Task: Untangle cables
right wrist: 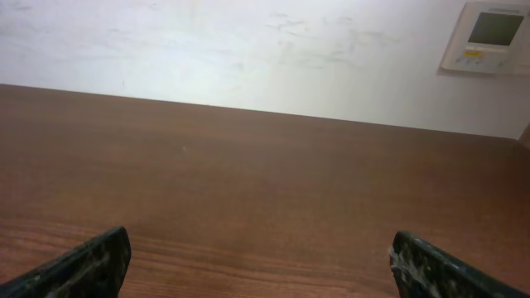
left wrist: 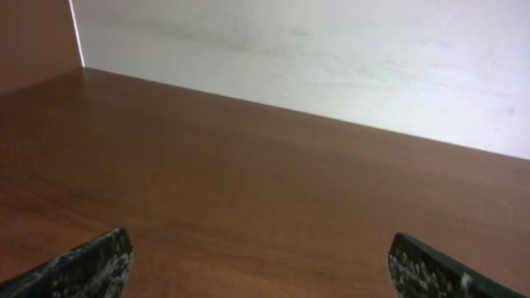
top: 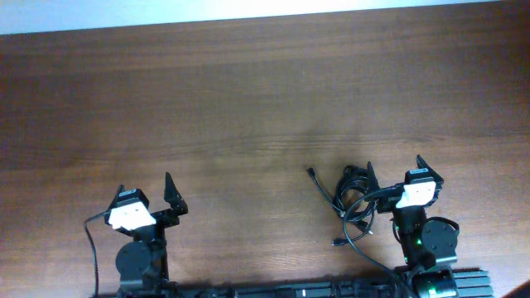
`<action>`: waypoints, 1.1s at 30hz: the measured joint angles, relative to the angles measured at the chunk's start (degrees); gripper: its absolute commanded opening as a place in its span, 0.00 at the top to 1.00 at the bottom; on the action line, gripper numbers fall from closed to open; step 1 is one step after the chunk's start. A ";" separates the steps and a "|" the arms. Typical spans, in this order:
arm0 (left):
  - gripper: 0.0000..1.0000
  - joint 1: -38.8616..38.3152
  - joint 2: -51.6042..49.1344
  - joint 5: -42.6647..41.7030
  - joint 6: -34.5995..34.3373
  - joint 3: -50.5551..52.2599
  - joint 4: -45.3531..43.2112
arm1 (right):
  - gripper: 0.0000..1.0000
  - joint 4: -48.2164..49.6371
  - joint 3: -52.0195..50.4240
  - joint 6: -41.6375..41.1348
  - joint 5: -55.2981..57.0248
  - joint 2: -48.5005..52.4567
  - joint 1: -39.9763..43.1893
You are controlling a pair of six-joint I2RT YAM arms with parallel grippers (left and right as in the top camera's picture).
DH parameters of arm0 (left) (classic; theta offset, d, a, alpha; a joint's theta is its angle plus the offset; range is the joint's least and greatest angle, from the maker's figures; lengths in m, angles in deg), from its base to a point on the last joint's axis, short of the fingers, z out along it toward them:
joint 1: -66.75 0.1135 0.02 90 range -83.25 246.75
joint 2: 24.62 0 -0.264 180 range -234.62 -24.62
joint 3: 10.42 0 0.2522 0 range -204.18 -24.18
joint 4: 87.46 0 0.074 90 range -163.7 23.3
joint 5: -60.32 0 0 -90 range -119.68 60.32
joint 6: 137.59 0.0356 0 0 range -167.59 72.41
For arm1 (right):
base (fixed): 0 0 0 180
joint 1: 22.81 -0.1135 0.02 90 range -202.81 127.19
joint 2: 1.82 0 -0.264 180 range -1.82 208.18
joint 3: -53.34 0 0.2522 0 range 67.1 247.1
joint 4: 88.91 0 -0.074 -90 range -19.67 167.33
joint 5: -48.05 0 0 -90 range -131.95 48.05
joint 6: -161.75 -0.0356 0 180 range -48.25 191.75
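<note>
Locates the cables [top: 356, 199] in a loose black tangle at lower right of the overhead frame, on the brown wooden surface [top: 248, 99], just left of the right hand [top: 396, 172]. Records that hand spread wide, pinching nothing; cannot tell whether its nearer finger touches the tangle. Places the left hand [top: 145, 192] at lower left, well apart from the cables, likewise spread wide, gripping nothing. Notes wood and a pale wall [left wrist: 331, 50] ahead in both wrist views.

A brown wooden table [top: 248, 99] meets a white wall [right wrist: 248, 50] bearing a small pale control panel [right wrist: 493, 37]
</note>
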 measured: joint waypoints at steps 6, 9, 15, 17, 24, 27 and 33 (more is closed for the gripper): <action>0.01 0.00 -4.46 0.04 0.70 -6.73 4.50 | 0.01 0.00 0.00 -0.02 0.00 0.00 0.00; 0.01 0.00 -10.32 0.17 1.57 -10.91 5.49 | 0.01 0.00 0.00 0.02 -0.02 0.00 0.00; 0.01 0.00 -24.15 -1.53 2.12 -18.16 6.27 | 0.01 -0.02 0.00 -0.02 -0.17 -0.11 0.00; 0.01 0.00 -28.11 -2.91 2.21 -21.09 7.91 | 0.01 -0.02 0.00 -0.02 -0.17 -0.11 0.00; 0.01 0.00 -40.59 -7.15 5.95 -33.22 17.09 | 0.01 -0.02 0.00 -0.02 -0.17 -0.11 0.00; 0.01 0.00 -46.49 -8.68 7.23 -36.65 18.75 | 0.01 -0.02 0.00 0.00 -0.17 -0.11 0.00; 0.01 0.00 -57.42 -13.64 9.68 -43.45 24.37 | 0.01 -0.02 0.00 0.00 -0.20 -0.15 0.00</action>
